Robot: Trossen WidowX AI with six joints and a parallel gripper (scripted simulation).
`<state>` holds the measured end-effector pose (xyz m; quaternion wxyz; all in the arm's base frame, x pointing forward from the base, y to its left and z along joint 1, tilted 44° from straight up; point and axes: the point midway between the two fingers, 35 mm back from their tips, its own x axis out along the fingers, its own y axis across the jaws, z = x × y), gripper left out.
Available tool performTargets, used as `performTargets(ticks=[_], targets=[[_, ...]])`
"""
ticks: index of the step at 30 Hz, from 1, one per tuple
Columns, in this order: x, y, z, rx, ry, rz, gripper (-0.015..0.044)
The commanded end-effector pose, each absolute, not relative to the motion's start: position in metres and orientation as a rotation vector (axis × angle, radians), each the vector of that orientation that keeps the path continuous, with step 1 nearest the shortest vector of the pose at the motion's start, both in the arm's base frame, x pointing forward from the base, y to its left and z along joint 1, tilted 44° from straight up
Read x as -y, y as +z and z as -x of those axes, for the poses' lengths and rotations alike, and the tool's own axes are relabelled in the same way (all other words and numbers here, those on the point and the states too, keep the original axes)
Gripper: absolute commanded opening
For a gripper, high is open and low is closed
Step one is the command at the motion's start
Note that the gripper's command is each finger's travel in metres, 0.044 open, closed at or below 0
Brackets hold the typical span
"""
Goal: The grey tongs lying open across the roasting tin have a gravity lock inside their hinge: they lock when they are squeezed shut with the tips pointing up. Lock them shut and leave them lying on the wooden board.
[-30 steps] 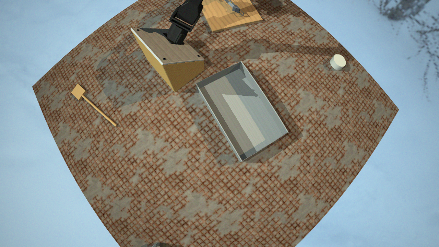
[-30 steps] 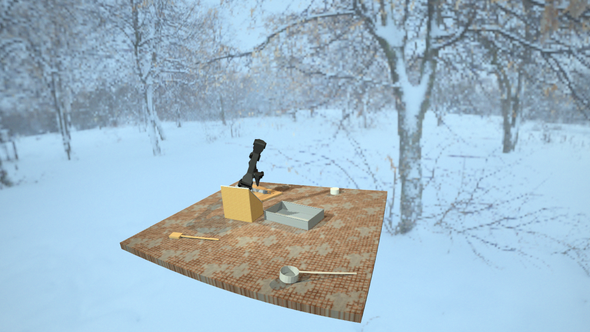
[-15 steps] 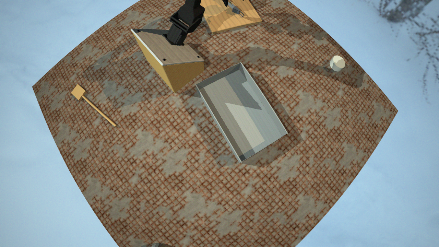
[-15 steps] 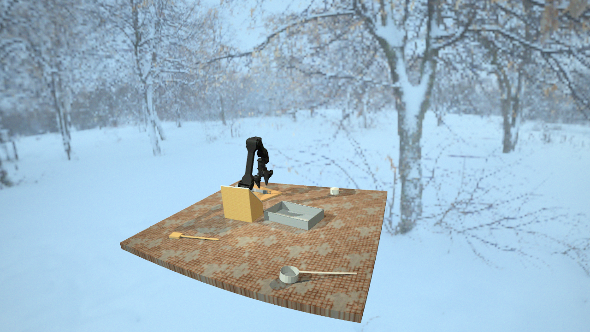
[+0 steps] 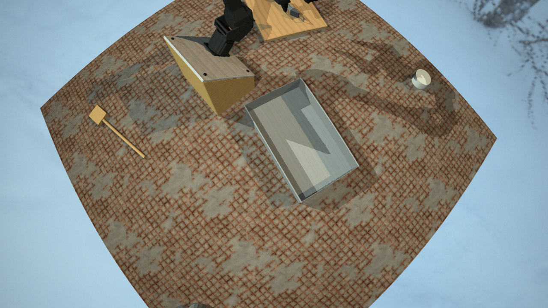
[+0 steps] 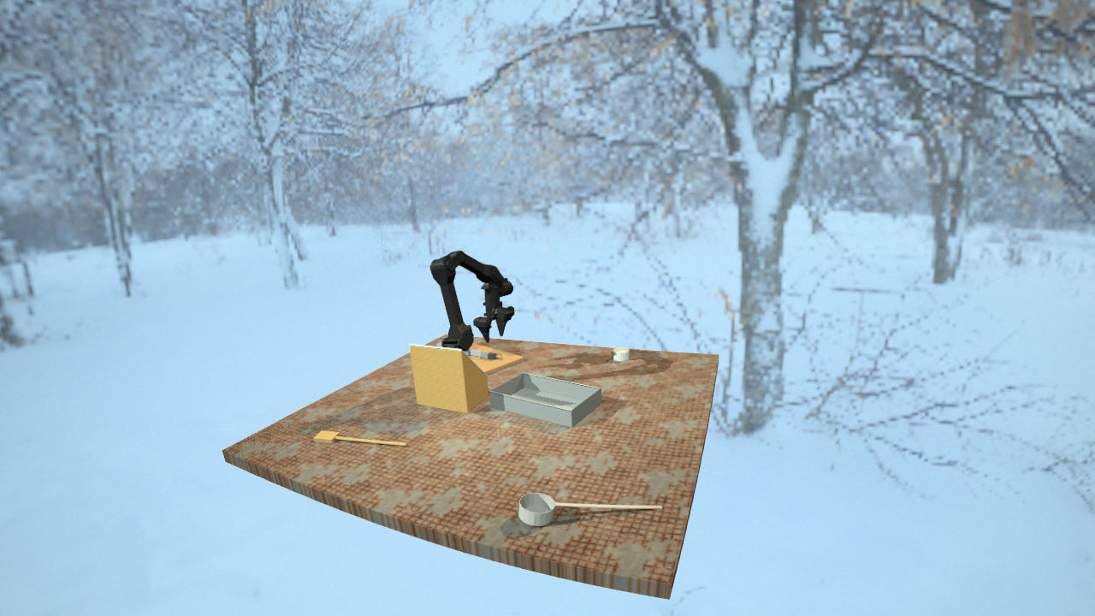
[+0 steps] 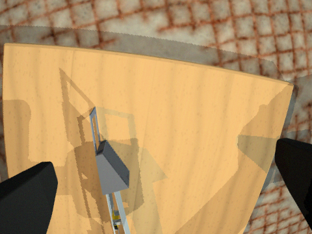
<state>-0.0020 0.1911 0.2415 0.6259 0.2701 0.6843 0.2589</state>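
The grey tongs lie on the wooden board. In the wrist view their arms run close together at the bottom, with a dark grey block and a thin wire loop beyond. The rest of the tongs is outside that view, and I cannot tell whether the lock has caught. My gripper is wide open and empty above the board, its fingers apart on either side of the tongs, not touching them. The roasting tin is empty.
A yellow wedge block stands near the arm's base, beside the tin. A wooden spatula lies at the left. A white cylinder stands at the right. A long-handled ladle lies near the front edge.
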Motion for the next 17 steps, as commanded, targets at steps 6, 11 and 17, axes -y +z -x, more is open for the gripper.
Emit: performTargets(ticks=[6, 11, 17], targets=[[-0.1639, 0.2709, 0.0024, -1.562, 0.607, -0.635, 0.0440], [-0.1639, 0.2709, 0.0024, -1.562, 0.607, -0.635, 0.0440], [-0.1639, 0.2709, 0.0024, -1.562, 0.607, -0.635, 0.0440]])
